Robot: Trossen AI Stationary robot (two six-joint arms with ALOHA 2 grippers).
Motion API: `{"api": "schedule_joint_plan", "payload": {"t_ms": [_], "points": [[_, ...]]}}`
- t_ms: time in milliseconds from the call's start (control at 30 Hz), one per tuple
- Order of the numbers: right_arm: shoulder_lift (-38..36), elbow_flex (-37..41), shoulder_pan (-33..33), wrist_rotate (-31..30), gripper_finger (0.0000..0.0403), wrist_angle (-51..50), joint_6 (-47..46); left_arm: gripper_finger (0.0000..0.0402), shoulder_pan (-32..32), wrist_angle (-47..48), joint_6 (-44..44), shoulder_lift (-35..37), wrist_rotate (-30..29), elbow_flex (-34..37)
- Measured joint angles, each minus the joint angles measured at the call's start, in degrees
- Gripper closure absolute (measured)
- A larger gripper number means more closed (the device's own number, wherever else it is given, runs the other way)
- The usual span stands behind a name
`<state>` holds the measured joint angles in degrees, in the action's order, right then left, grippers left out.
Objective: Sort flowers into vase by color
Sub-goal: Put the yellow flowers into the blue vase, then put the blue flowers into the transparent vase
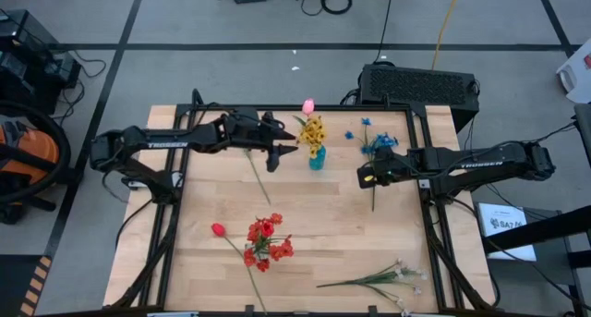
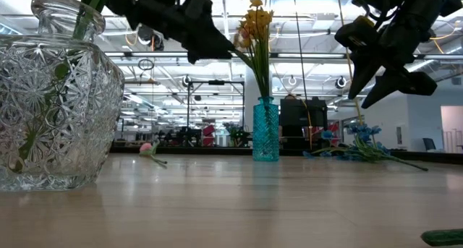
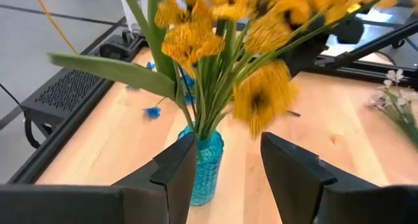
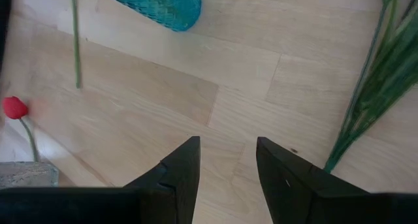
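A small teal vase (image 1: 317, 159) stands near the table's far edge and holds the yellow bunch (image 1: 312, 130) upright. My left gripper (image 1: 284, 152) hovers open just left of it. In the left wrist view the teal vase (image 3: 204, 166) and yellow blooms (image 3: 261, 93) fill the space ahead of the gripper (image 3: 228, 168). My right gripper (image 1: 363, 177) hangs open above bare wood, right of the vase and beside the blue sprays (image 1: 374, 144), which lie flat. A pink tulip (image 1: 308, 105), a red cluster (image 1: 264, 242), a red tulip (image 1: 218, 229) and white blooms (image 1: 392, 277) lie on the table.
A cut-glass vase (image 2: 51, 110) with green stems stands at the near edge, close to the low camera. A loose green stem (image 1: 258, 176) lies below my left arm. A black box (image 1: 420, 82) sits behind the far edge. Bare wood lies in the table's middle.
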<state>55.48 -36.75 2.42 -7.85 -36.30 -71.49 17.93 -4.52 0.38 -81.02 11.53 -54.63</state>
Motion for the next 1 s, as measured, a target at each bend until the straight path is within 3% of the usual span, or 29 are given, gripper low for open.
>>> {"api": "schedule_joint_plan", "payload": {"t_ms": [200, 367, 733, 1000], "points": [[0.0, 0.0, 0.02, 0.04, 0.0261, 1.82, 0.14, 0.0223, 0.0, 4.28, -0.17, 5.21, 0.0, 0.0], [0.0, 0.02, 0.12, -0.23, 0.0261, 1.89, 0.14, 0.0223, 0.0, 8.4, -7.3, 9.51, -0.01, 0.0], [0.0, 0.02, 0.13, -3.13, 0.0261, 1.84, 0.51, 0.0224, -0.08, 26.52, -15.1, 15.87, -1.15, 0.11], [0.0, 0.02, 0.17, -3.16, 0.0261, 1.25, 0.66, 0.0252, -0.42, 25.61, -15.08, 20.26, -1.95, 7.14]]}}
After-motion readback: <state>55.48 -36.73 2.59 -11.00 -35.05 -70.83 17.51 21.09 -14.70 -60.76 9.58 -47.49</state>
